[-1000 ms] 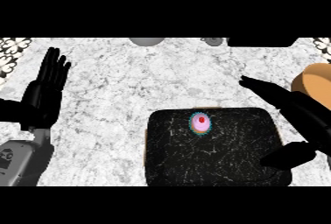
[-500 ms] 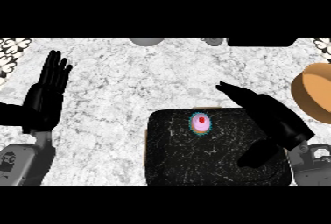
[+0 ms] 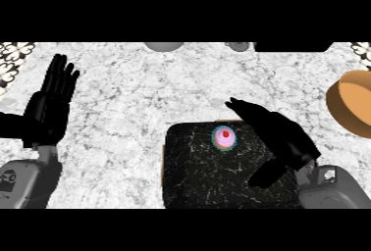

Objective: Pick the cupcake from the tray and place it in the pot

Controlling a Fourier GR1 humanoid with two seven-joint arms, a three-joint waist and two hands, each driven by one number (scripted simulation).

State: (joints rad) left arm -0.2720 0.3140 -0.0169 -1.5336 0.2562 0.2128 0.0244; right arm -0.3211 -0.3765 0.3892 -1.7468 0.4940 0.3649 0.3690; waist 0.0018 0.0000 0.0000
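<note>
The pale marbled bench [image 3: 145,88] fills the view. On it, toward 6 o'clock, lies the dark tray [image 3: 199,186]. The brown pot [image 3: 353,105] sits at 3 o'clock, cut by the view's edge and well apart from the tray. The right hand [image 3: 286,139] comes in from 5 o'clock and hangs over the tray's right side. Its fingers are stretched nearly straight toward 11 o'clock with the thumb spread low — open, with nothing in it. The left hand [image 3: 45,110] rests at 9 o'clock, flat and open, fingers up, holding nothing. The cupcake [image 3: 225,138], pink-topped with a red dot, stands on the tray near its 12 o'clock edge, just beside the right hand's fingers. They do not touch it.

By these signs the task is at its start. The reach looks nearly made — but the grasp, the lift, the carry toward 3 o'clock and the setting down in the pot are all left to do.
</note>
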